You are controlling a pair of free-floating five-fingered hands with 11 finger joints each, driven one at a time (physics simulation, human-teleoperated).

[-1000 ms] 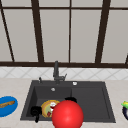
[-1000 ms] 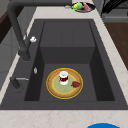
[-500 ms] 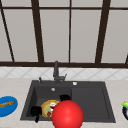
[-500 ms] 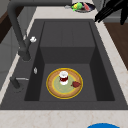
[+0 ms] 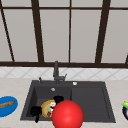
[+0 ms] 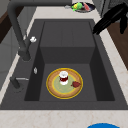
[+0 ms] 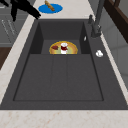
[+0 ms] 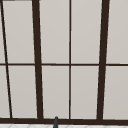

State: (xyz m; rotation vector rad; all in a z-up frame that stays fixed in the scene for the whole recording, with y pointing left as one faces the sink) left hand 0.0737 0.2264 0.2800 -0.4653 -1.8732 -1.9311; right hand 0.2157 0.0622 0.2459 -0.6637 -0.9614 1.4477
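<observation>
My left hand (image 5: 36, 111) hangs in front of the sink's (image 5: 87, 100) left basin. My right hand (image 5: 58, 99) shows just above a big red ball (image 5: 67, 115), which covers its lower part; I cannot tell whether they touch. In the right side view the left hand (image 7: 23, 7) floats off the front counter edge near the blue plate (image 7: 57, 9), fingers straight. In the left side view the right hand (image 6: 110, 17) hovers by the sink's front rim, fingers straight, holding nothing. A yellow plate (image 6: 56, 90) with a small jar (image 6: 63, 77) lies in the basin.
The blue plate (image 5: 7, 111) on the left counter carries a bread stick (image 5: 7, 103). A dark bowl (image 6: 83, 7) with green and red food stands on the right counter. The black faucet (image 5: 56, 71) rises behind the basin. The sink's right half is a flat drainboard (image 7: 60, 77).
A hand has come into the left side view at the top right and moved further in, toward the sink. The front view shows the right hand further left, nearer the plate.
</observation>
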